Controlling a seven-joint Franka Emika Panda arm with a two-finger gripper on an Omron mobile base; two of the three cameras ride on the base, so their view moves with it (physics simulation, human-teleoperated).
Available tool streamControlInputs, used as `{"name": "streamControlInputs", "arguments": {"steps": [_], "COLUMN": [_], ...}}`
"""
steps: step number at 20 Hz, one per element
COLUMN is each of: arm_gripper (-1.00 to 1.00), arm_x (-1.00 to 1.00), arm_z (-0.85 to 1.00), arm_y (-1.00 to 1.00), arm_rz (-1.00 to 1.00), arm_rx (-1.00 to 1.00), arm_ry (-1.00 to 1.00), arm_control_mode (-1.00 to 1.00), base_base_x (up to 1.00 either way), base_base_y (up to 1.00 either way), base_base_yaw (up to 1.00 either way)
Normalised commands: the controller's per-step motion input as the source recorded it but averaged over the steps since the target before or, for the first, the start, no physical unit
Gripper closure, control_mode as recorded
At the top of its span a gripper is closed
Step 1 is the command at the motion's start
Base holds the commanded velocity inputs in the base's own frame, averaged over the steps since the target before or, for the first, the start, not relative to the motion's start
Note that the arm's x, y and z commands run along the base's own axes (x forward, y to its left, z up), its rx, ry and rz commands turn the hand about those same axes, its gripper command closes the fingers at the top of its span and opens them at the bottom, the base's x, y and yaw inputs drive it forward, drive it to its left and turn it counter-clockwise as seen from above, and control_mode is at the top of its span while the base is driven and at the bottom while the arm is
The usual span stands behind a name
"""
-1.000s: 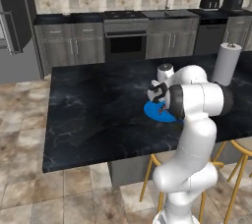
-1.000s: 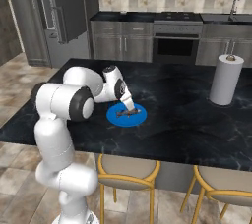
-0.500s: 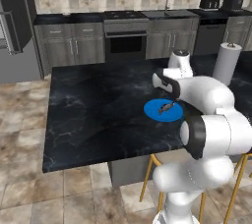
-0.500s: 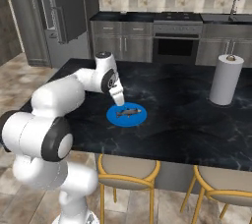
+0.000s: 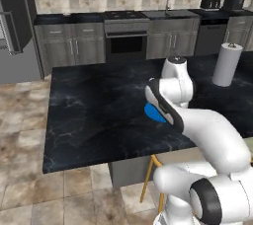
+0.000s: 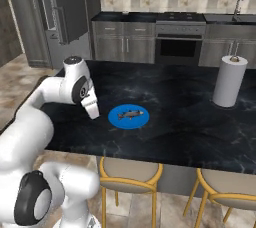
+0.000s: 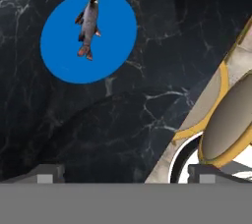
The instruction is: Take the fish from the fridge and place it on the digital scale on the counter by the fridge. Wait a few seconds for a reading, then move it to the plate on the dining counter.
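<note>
Arm pose: your arm rises from the base, folds at the elbow and reaches out low over the dining counter. In the right base view the wrist hangs above the counter's near left part, with the gripper pointing down and tilted toward the plate, clear of it. In the left base view the forearm crosses in front of the plate, leaving you just a blue sliver of it.

Gripper: jaws spread wide, nothing between them. In the hand view the two finger tips sit far apart at the bottom edge.

Fish: lies flat on the blue plate, near its middle, apart from the gripper. The hand view shows the fish lengthwise on the plate.

Other: a paper towel roll stands upright on the counter's far right. Two stools are at the near edge.
</note>
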Motion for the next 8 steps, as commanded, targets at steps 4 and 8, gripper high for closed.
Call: {"name": "streamControlInputs", "arguments": {"steps": [4, 8], "arm_gripper": [-1.0, -1.0], "arm_x": [-1.0, -1.0], "arm_z": [0.08, 0.16], "arm_y": [0.68, 0.49], "arm_rz": [0.0, 0.0], "arm_rx": [0.0, 0.0], "arm_ry": [0.0, 0.0], "arm_control_mode": [-1.0, -1.0], "base_base_x": [0.0, 0.0], "base_base_y": [0.0, 0.0], "base_base_yaw": [0.0, 0.0]}}
